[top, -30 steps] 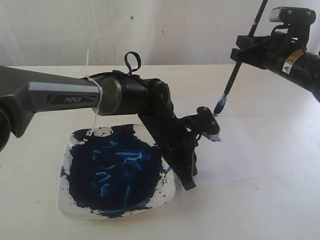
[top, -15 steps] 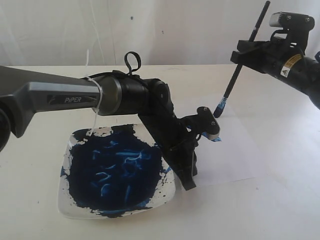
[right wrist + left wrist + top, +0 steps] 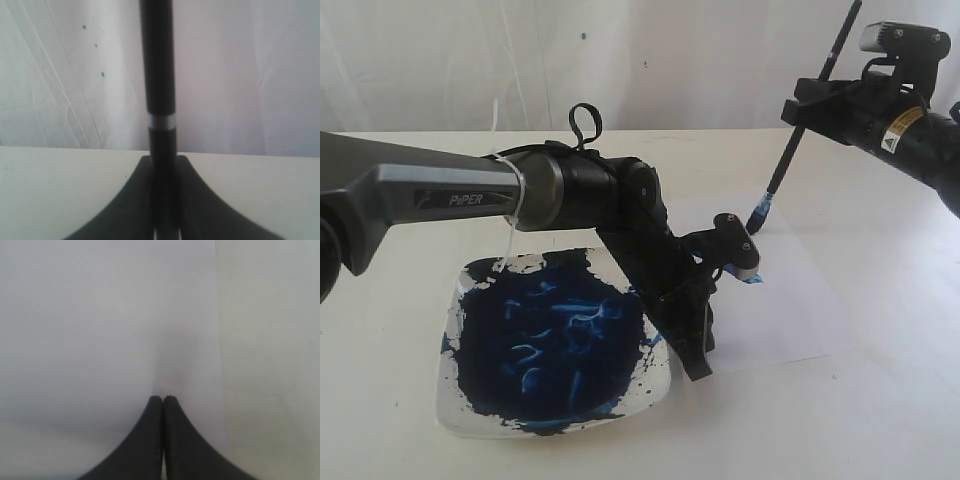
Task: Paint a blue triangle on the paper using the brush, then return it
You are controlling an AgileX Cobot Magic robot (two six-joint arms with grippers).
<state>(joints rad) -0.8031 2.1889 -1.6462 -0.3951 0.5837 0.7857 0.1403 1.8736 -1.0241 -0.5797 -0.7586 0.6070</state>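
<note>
My right gripper (image 3: 808, 106) is shut on the black handle of the brush (image 3: 790, 150), holding it steeply tilted in the air. Its blue-stained bristles (image 3: 759, 217) hang over the paper (image 3: 790, 300). In the right wrist view the handle (image 3: 158, 75) runs straight out from between the shut fingers. My left gripper (image 3: 698, 366) is shut and empty, with its tips pressed on the paper (image 3: 100, 315) by the dish. A scrap of blue paint (image 3: 752, 279) shows beside the left wrist. The arm hides the rest, so no blue triangle can be made out.
The square white dish (image 3: 448, 405), smeared with dark blue paint, sits at the front left, right under the left arm. The left arm (image 3: 570, 190) stretches across the middle. Cream tabletop (image 3: 270, 340) lies past the paper's edge, and a white backdrop stands behind.
The right wrist has tilted slightly and the brush handle has shifted a little; the bristle tip stays at about the same spot. The left arm has not moved.
</note>
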